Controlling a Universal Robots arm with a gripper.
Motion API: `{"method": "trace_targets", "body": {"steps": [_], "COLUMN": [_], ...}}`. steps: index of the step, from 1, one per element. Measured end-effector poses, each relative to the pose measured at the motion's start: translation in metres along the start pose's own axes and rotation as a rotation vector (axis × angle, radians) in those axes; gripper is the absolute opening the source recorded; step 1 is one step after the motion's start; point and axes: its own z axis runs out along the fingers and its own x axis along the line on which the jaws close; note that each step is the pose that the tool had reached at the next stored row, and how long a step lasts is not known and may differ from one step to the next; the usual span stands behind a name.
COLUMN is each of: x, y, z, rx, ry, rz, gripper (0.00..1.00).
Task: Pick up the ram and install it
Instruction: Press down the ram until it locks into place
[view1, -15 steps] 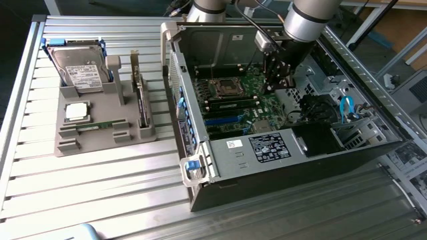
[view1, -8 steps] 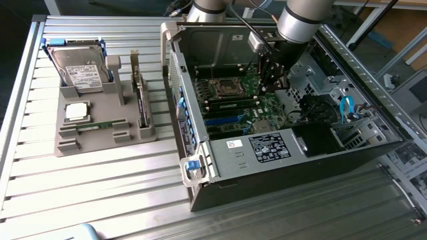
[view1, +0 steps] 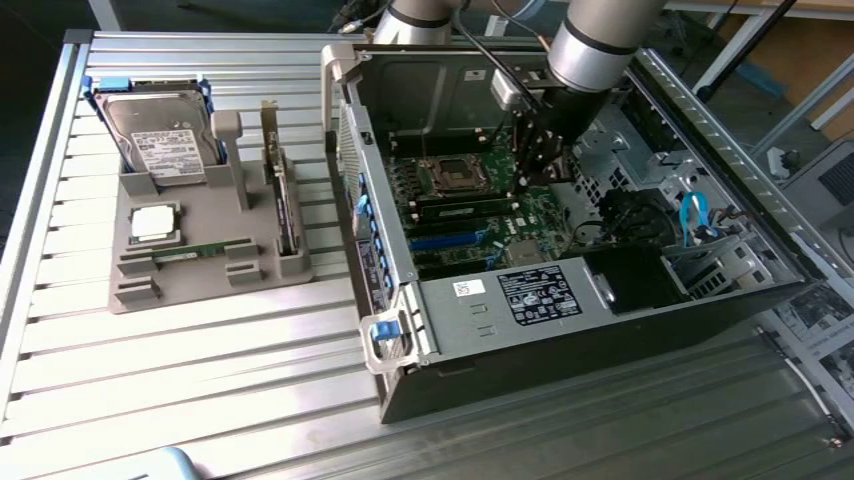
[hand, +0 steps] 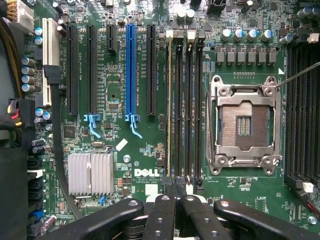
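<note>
Ram (hand: 168, 107) sits seated in one of the long slots beside the empty processor socket (hand: 246, 125) on the green motherboard (hand: 125, 150). Directly above the slots' end, the pincer (hand: 175, 197) is shut, fingers together, holding nothing. A second stick (view1: 284, 205) stands in the grey holder (view1: 200, 275) on the tabletop (view1: 200, 400), near the hard drive (view1: 158, 140), outside the open computer case (view1: 574, 330).

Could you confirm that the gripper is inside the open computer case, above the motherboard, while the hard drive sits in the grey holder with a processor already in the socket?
Not quite: the wrist view shows the processor socket empty. The rest holds.
</note>
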Motion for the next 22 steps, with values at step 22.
{"method": "trace_targets", "body": {"steps": [22], "x": [0.0], "y": [0.0026], "z": [0.0093], "rx": [0.0031], "ry": [0.0003], "rz": [0.0], "gripper": [0.11]}}
